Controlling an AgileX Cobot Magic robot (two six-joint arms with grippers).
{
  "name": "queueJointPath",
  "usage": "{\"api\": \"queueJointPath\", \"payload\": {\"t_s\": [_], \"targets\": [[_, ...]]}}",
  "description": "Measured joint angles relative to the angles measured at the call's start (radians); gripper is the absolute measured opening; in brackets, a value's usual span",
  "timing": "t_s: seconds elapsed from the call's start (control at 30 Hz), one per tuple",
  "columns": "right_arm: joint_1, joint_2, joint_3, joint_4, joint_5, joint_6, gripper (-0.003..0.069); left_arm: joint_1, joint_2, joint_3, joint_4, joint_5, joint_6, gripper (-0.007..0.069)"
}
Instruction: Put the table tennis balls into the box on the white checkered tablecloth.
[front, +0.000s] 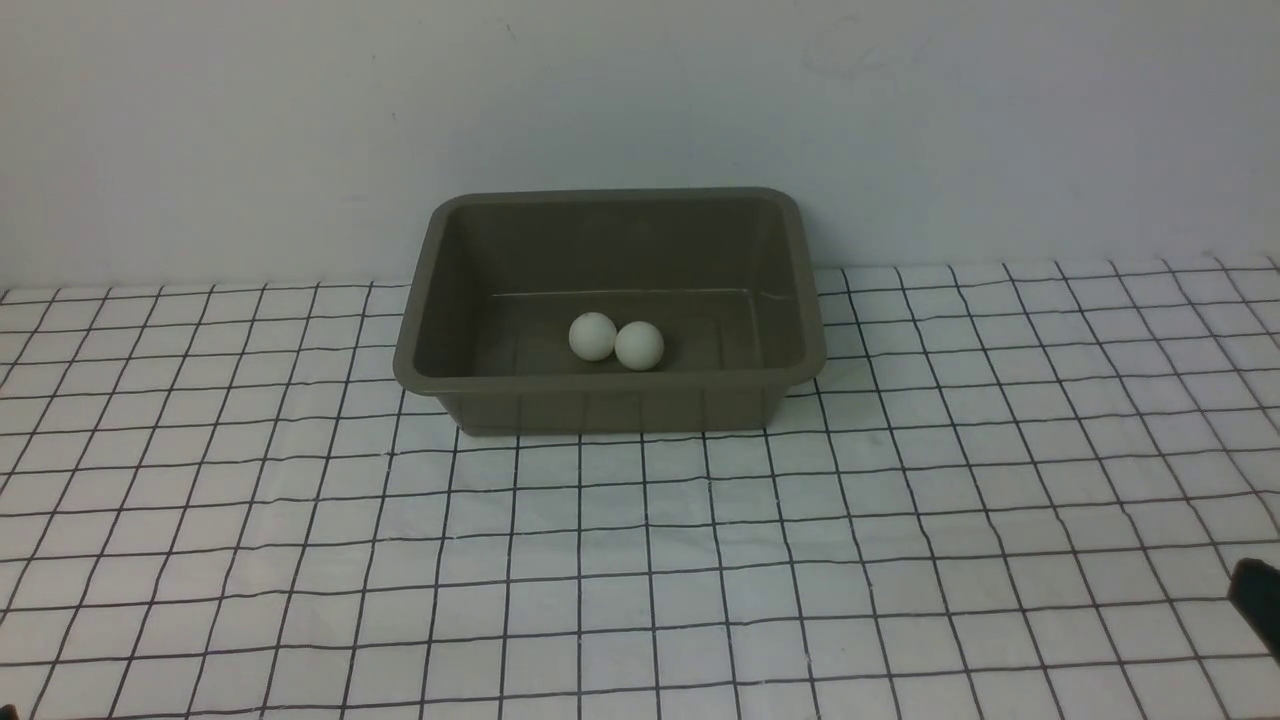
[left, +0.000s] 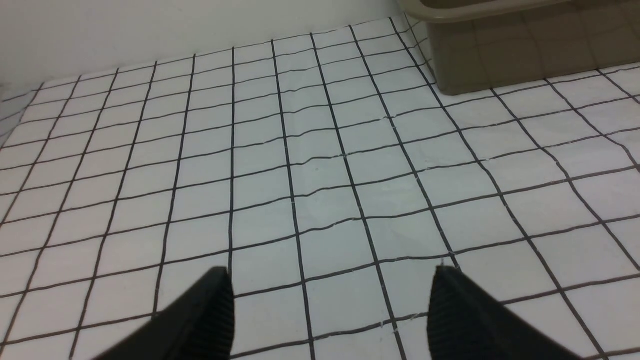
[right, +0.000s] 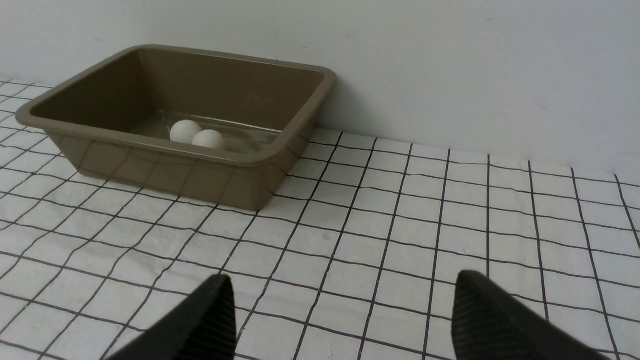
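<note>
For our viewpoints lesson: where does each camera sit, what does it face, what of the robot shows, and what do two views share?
Front: between the arms, facing the box holding both table tennis balls; sliver of right arm.
Left wrist: low over the white checkered tablecloth, facing a box corner; open left gripper.
Right wrist: facing box and balls; open right gripper.
Shared: both balls, front and right wrist.

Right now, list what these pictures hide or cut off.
- Left claw: absent from front view; wrist view's edge crops it.
- Right claw: front view shows only a dark edge sliver.
- Box: left wrist view crops it, inside hidden.
- Table tennis balls: any print too small, front view.
</note>
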Motion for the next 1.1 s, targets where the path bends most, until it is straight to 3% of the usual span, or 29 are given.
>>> {"api": "queueJointPath", "payload": {"t_s": [0.13, 0.33, 0.4, 0.6, 0.73, 0.87, 0.93, 1.1], "targets": [[-0.085, 0.0, 0.0, 0.0, -0.001, 0.0, 0.0525, 0.0, 0.0, 0.0, 0.0, 0.0, 0.0, 0.0468], [-0.405, -0.008, 0.0, 0.061, -0.021, 0.062, 0.0525, 0.0, 0.0, 0.0, 0.0, 0.0, 0.0, 0.0468], [-0.468, -0.008, 0.0, 0.106, -0.083, 0.073, 0.0525, 0.0, 0.0, 0.0, 0.0, 0.0, 0.0, 0.0468], [-0.506, -0.008, 0.003, 0.143, -0.264, 0.049, 0.0525, 0.0, 0.0, 0.0, 0.0, 0.0, 0.0, 0.0468], [-0.507, -0.008, 0.013, 0.126, -0.472, 0.026, 0.0525, 0.0, 0.0, 0.0, 0.0, 0.0, 0.0, 0.0468], [-0.507, -0.008, 0.014, 0.104, -0.526, 0.019, 0.0525, 0.0, 0.0, 0.0, 0.0, 0.0, 0.0, 0.0468], [-0.507, -0.007, 0.025, 0.152, -0.524, -0.075, 0.0525, 0.0, 0.0, 0.0, 0.0, 0.0, 0.0, 0.0468], [-0.507, -0.016, 0.085, 0.736, -0.285, -0.792, 0.0525, 0.0, 0.0, 0.0, 0.0, 0.0, 0.0, 0.0468]]}}
